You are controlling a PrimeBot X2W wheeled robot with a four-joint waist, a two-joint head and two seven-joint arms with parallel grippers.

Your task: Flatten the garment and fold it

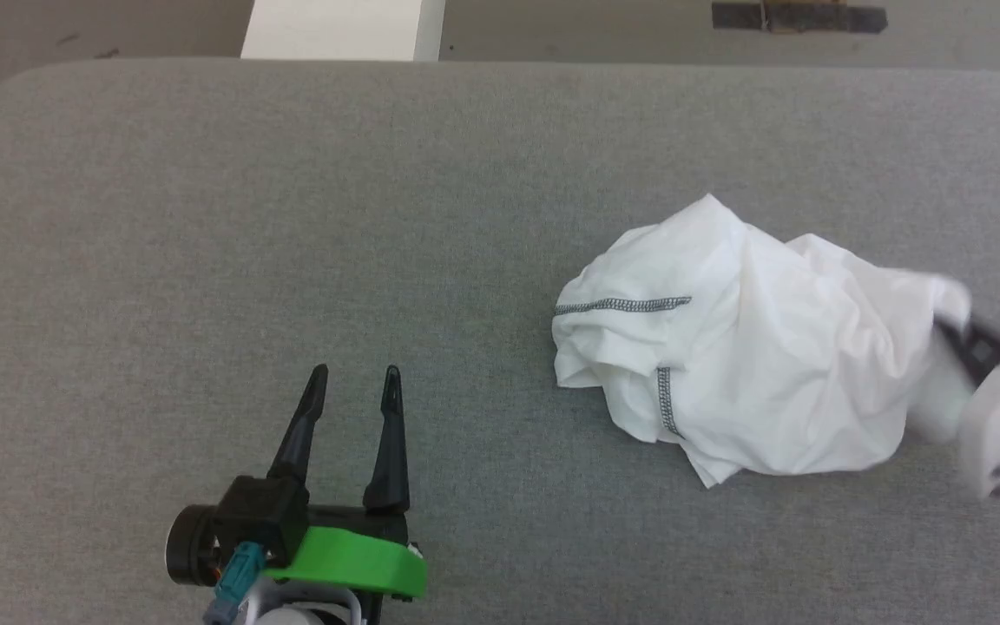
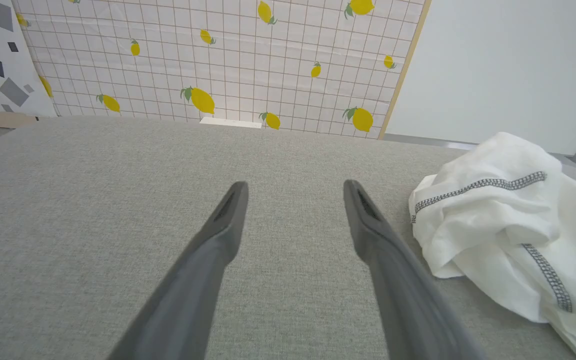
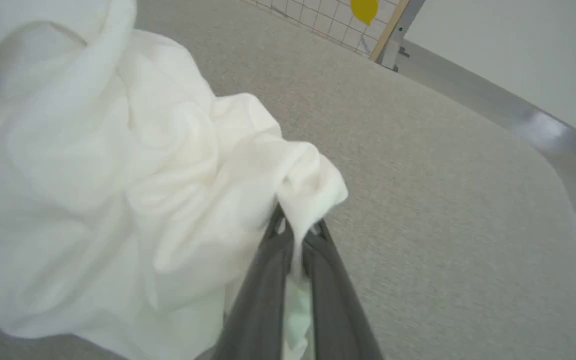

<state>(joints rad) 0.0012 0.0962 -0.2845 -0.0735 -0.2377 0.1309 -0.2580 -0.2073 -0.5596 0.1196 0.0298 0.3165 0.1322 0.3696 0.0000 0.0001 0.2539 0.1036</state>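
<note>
The garment (image 1: pixel 752 347) is a white shirt with grey stitched seams, lying crumpled in a heap on the right half of the grey table (image 1: pixel 292 217). My right gripper (image 1: pixel 956 334) comes in from the right edge, blurred, at the heap's right side. In the right wrist view my right gripper (image 3: pixel 295 230) is shut on a fold of the garment (image 3: pixel 118 175), with cloth pinched between its tips. My left gripper (image 1: pixel 354 375) stands open at the lower left, well left of the shirt and holding nothing. The left wrist view shows my left gripper (image 2: pixel 295 186) spread wide, the garment (image 2: pixel 508 225) to its right.
A white block (image 1: pixel 344 28) stands beyond the table's far edge, and dark tape (image 1: pixel 799 16) marks the floor at the top right. A lemon-patterned grid panel (image 2: pixel 218 55) rises behind the table. The table's rounded corner (image 3: pixel 543 165) lies well off to the right of the shirt.
</note>
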